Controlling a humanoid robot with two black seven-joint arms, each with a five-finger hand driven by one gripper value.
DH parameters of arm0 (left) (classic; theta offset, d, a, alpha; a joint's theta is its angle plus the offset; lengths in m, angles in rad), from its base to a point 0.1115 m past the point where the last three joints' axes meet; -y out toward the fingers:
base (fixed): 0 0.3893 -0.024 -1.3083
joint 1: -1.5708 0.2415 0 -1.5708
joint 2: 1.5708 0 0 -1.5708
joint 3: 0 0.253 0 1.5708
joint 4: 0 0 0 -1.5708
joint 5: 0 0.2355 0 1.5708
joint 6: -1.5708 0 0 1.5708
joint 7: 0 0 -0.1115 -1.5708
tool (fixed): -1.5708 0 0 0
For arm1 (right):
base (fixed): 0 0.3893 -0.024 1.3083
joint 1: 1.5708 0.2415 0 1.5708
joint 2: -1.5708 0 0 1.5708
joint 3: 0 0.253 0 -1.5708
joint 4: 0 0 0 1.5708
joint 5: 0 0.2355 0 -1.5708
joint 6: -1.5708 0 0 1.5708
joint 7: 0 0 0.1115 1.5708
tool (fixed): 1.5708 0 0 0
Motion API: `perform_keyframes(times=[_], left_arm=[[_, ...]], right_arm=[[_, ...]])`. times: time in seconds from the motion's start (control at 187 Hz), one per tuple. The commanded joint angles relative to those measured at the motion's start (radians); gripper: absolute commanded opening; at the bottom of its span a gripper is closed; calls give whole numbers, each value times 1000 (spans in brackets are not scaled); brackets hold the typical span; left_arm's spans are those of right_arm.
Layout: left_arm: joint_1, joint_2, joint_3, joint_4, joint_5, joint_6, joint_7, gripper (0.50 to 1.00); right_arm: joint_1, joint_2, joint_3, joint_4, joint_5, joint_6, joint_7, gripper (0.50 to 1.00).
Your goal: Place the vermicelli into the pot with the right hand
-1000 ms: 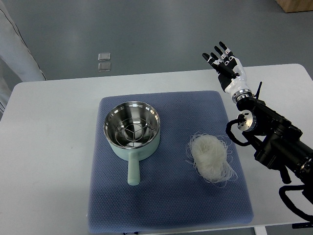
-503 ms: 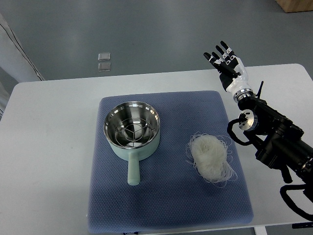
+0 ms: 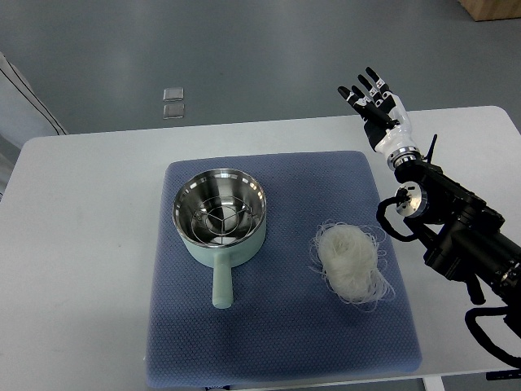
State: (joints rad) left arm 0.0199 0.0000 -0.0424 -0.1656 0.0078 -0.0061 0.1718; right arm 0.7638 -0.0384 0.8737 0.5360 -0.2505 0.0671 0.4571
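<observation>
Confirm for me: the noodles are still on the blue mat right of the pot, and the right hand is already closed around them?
Not quite. In the top view the right hand is open, fingers spread, raised past the far right corner of the blue mat and holding nothing. The noodles do lie untouched on the mat, right of the pot.

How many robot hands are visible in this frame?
1. The right hand is raised, fingers spread, above the table's far right edge, holding nothing. The left hand is out of view.
</observation>
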Motion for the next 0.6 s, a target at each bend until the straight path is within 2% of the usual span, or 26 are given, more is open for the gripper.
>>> perform_keyframes(times=[0.0,0.139,0.273,0.385,0.594], left_arm=[[0,0,-1,0,0,0,0,1000],[0,0,-1,0,0,0,0,1000],[0,0,-1,0,0,0,0,1000],[0,0,-1,0,0,0,0,1000],[0,0,1,0,0,0,0,1000]], right_arm=[[0,-5,-5,5,-1,2,-2,930],[5,-18,-19,27,-21,3,-2,930],[22,-66,-42,110,-101,2,-5,930],[26,-141,-76,197,-219,2,-12,928],[91,-281,-243,272,-457,19,-14,928]])
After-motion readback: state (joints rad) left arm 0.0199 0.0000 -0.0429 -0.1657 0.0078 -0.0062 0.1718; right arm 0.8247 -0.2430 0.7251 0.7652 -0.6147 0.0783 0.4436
